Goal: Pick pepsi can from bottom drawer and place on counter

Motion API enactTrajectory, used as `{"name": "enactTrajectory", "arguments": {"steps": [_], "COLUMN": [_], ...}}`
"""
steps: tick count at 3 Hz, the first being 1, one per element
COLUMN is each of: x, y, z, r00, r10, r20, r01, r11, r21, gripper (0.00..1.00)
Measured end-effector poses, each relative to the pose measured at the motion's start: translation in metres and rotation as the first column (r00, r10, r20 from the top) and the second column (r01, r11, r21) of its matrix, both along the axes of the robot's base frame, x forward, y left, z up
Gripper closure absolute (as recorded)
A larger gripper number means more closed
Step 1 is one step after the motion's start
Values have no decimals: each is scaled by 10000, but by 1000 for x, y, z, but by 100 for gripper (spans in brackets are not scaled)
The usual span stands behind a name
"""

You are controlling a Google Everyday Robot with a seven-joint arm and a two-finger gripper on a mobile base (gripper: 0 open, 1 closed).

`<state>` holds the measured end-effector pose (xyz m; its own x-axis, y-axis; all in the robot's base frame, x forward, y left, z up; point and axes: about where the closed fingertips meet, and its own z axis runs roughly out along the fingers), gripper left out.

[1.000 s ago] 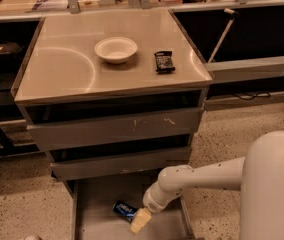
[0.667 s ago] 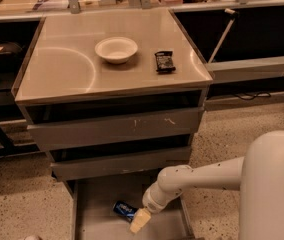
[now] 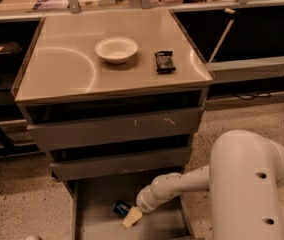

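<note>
Pale cream at its tip, the tool point(image 3: 132, 217) is held low inside the bottom drawer point(image 3: 94, 206), at the end of the white arm point(image 3: 179, 184), which is extended down from the right. Whether the tool is open or closed cannot be told. It can only be said that it is touching, or just beside, the pepsi can point(image 3: 120, 207). The blue can is seen lying on its side on the drawer floor, immediately up and to the left of the tool, on the side nearer the cabinet.

The step in hand is judged to be the grasp. It is done well if the can is taken across its round body rather than by its ends. The tool should be centred along the can's length, so that the can is not nudged into a roll towards the back. A firm hold should be confirmed before any lift is begun. The lift is best made outward first, clear of the middle drawer point(image 3: 119, 164) that overhangs beyond the tool, and only then upward.

Far above the tool, the counter point(image 3: 62, 69) is seen with a white bowl point(image 3: 115, 49) and a black snack packet point(image 3: 164, 61) set on it. The bare stretch up and to the left of the tool is judged the safest place for the can to be set down.
</note>
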<state>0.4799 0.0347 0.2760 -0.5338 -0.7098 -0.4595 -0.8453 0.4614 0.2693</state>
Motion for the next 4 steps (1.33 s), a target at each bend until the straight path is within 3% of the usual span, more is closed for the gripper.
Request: {"name": "enactTrajectory", "arguments": {"steps": [1, 4], "x": [0, 21], "y": [0, 34], "z": [0, -72], "r00": [10000, 9975], "r10": [0, -596], "r20": [0, 378], "r01": [0, 584], "r11": [10000, 9978], "r21": [0, 326], "gripper": [0, 0]}}
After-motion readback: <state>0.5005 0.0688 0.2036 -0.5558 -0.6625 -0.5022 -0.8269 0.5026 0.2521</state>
